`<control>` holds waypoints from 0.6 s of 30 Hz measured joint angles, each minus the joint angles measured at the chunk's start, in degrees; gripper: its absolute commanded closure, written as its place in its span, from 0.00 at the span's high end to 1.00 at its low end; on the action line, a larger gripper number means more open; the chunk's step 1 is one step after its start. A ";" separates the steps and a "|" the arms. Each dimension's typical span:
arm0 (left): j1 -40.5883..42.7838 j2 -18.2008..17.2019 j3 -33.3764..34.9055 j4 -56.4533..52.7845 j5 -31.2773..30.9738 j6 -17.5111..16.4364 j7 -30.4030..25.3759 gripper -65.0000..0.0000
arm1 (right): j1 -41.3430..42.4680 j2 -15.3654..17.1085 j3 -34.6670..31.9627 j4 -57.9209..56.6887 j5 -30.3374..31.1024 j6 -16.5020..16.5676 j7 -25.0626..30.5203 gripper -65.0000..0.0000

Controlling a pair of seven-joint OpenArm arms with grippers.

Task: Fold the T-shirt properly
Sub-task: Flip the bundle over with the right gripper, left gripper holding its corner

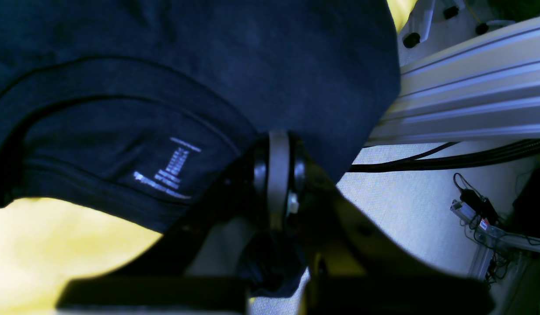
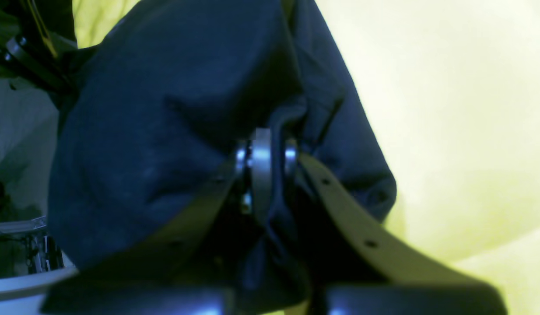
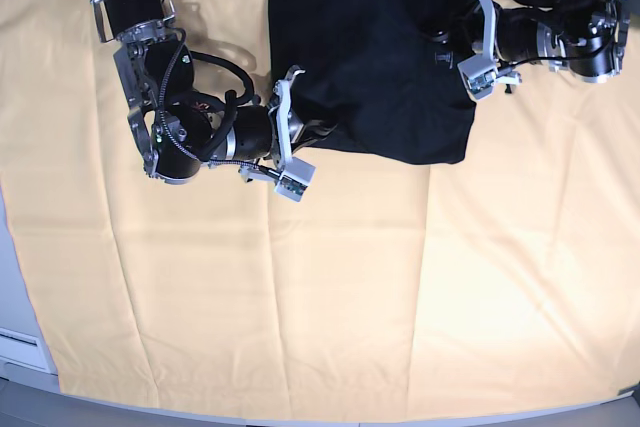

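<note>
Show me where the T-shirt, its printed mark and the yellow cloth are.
T-shirt (image 3: 385, 67): base view, middle of the black fabric.
printed mark (image 1: 169, 175): left wrist view, pale lettering inside the neckline.
yellow cloth (image 3: 330, 297): base view, bare stretch below the shirt.

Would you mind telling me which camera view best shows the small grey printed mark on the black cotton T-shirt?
The left wrist view: the grey printed mark on the black cotton T-shirt fills a fair patch, its lines distinct though blurred. The base view shows only a tiny pale speck near the left gripper. The right wrist view shows cloth but no mark.
</note>
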 measured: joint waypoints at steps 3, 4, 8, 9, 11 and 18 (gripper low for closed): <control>0.00 0.00 0.00 0.00 0.00 -0.02 0.02 0.00 | 0.98 0.00 0.00 -0.02 -0.04 0.00 -0.13 0.00; 0.00 0.00 0.00 0.00 0.00 -0.02 0.02 0.00 | 1.68 0.00 -0.04 -0.02 -0.04 0.00 -0.11 0.00; 0.00 0.00 0.00 0.00 0.02 0.00 0.00 0.00 | 5.18 0.00 -0.04 -0.02 -0.50 0.02 -0.07 0.00; 0.00 0.00 0.00 0.00 0.04 -0.02 0.02 0.00 | 5.68 0.00 -0.04 0.00 -1.95 0.02 0.94 0.00; 0.00 0.00 0.00 0.00 0.02 0.00 0.02 0.00 | 5.70 0.00 -0.04 0.00 -7.52 0.04 4.11 0.00; 0.00 0.00 0.00 0.00 0.02 0.00 0.02 0.00 | 5.57 0.02 -0.04 -0.02 -25.55 0.39 14.36 0.00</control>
